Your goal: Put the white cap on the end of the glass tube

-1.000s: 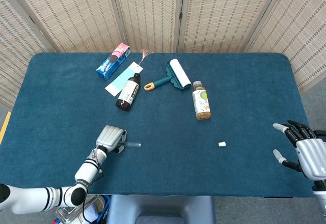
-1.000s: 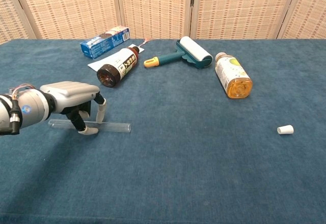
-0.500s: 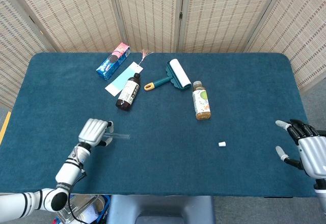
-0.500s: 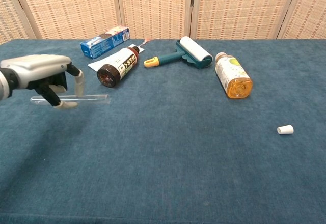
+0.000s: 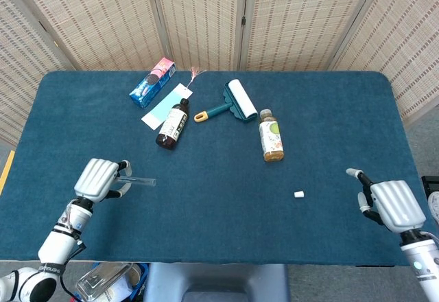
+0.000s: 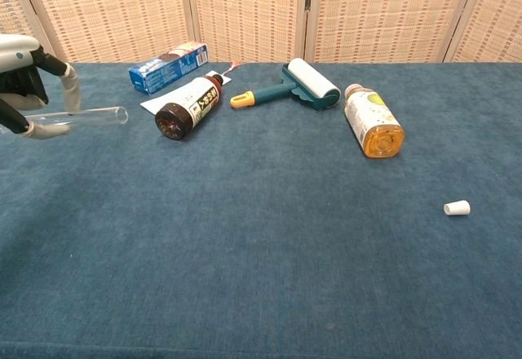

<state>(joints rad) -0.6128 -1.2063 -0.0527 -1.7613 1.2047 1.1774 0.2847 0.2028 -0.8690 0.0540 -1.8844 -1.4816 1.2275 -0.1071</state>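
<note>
Blue felt covers the table (image 5: 329, 110), backed by woven screens. Above its near-left part the left hand (image 5: 97, 178) grips the glass tube (image 6: 91, 117) clear of the cloth, roughly level, its long axis crosswise and its free end pointing toward the right hand (image 5: 389, 204). That hand hovers with fingers apart, holding nothing. A short way to the left of its fingertips lies the white cap (image 5: 299, 194).

No legible text on any label.
</note>
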